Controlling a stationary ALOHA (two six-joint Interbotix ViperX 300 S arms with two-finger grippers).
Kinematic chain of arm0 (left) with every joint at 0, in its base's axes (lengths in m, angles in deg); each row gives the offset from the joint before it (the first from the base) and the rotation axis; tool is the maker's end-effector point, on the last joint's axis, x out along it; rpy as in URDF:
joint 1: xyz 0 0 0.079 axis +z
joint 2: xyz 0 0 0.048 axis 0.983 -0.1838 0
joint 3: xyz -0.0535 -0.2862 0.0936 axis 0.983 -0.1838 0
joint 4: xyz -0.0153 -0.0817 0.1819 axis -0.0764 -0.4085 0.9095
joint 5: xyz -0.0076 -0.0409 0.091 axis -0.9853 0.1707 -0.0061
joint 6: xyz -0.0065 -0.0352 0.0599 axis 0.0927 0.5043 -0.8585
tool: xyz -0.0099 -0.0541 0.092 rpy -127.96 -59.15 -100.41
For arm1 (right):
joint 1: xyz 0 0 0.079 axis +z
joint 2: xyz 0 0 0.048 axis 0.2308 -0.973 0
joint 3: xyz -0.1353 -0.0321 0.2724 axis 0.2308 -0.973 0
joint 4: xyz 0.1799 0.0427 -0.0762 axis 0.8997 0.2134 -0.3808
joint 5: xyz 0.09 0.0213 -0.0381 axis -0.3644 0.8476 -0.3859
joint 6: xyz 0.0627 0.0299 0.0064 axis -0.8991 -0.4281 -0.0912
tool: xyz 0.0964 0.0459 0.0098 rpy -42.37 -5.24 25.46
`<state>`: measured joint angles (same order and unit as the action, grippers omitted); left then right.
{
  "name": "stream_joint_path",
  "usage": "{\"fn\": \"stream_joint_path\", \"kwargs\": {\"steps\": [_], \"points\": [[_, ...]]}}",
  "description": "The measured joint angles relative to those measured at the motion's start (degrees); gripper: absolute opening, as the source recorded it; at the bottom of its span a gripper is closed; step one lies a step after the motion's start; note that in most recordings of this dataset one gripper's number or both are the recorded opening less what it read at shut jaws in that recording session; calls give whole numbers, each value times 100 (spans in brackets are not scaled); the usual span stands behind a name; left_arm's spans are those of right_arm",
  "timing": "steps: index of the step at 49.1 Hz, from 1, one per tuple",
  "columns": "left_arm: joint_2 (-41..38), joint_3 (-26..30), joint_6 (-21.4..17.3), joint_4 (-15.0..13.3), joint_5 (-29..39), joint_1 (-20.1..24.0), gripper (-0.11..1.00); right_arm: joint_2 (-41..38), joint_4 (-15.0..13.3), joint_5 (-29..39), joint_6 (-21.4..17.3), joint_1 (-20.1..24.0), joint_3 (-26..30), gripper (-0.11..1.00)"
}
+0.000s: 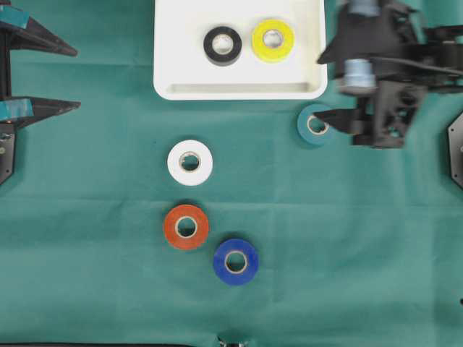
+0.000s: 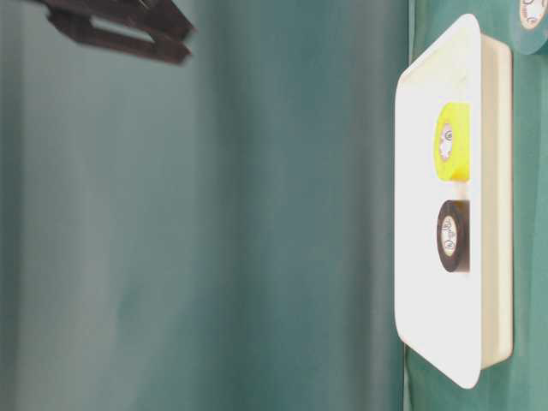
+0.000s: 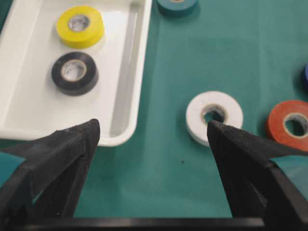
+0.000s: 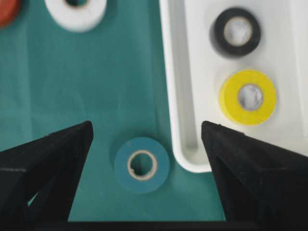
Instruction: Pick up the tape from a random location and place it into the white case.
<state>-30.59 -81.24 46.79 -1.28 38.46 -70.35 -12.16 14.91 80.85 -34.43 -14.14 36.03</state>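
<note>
The right gripper (image 4: 147, 132), jaws wide and empty, hangs over the teal tape roll (image 4: 142, 165) lying at five o'clock off the white case (image 1: 173, 65), which holds black (image 1: 223, 45) and yellow (image 1: 273, 40) rolls, while the left gripper (image 3: 153, 126) gapes empty too.

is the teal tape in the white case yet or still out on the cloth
Out. The teal tape lies flat on the green cloth, beside the corner of the white case, which holds only a black and a yellow roll.

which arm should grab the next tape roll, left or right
Probably right. The right gripper hangs open over the teal roll, beside the white case. The left gripper hangs near the table's left edge.
</note>
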Motion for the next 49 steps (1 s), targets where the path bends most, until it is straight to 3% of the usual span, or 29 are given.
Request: {"fn": "stream_joint_path", "kwargs": {"steps": [17,38,49], "points": [[0,0,0,0,-18,9,98,1257,0,-826,-35,9,-1125,90],[0,0,0,0,-26,9,98,1969,-9,-2101,-176,9,-2470,89],[0,0,0,9,-26,0,98,2224,0,-2487,-299,9,-2874,89]]}}
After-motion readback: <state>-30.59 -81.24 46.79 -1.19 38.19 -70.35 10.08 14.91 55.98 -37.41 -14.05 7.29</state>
